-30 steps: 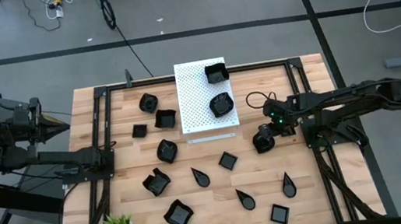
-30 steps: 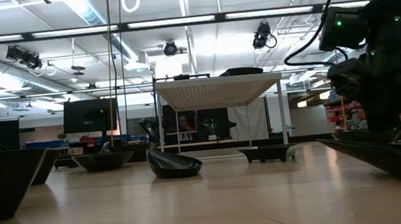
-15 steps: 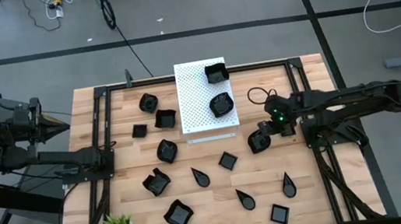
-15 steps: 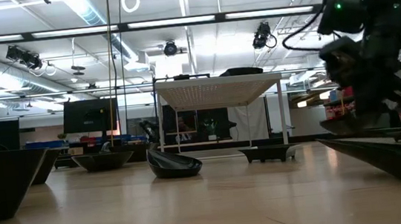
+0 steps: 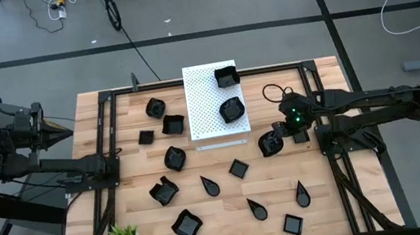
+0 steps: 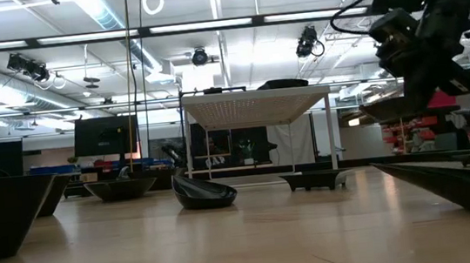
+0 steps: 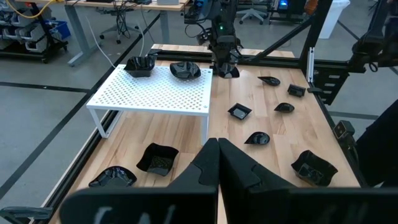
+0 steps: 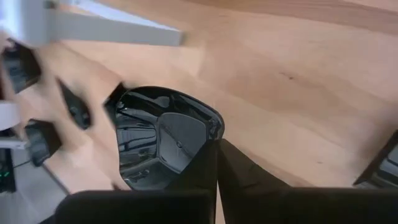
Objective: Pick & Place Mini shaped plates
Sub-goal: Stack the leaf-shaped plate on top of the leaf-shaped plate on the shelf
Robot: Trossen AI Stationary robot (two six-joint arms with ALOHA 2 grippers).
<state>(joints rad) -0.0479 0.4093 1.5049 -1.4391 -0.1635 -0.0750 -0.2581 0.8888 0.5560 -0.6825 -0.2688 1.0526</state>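
Wooden table (image 5: 231,205): right gripper (image 5: 277,134) clamped on mini plate (image 5: 269,144) rim, lifted, apparently for white board (image 5: 210,105); left gripper (image 7: 217,158) shut, parked

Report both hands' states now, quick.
Left hand: closed, empty, parked off the table's left edge.
Right hand: closed on a small glossy black rounded dish, lifted beside the white perforated board.
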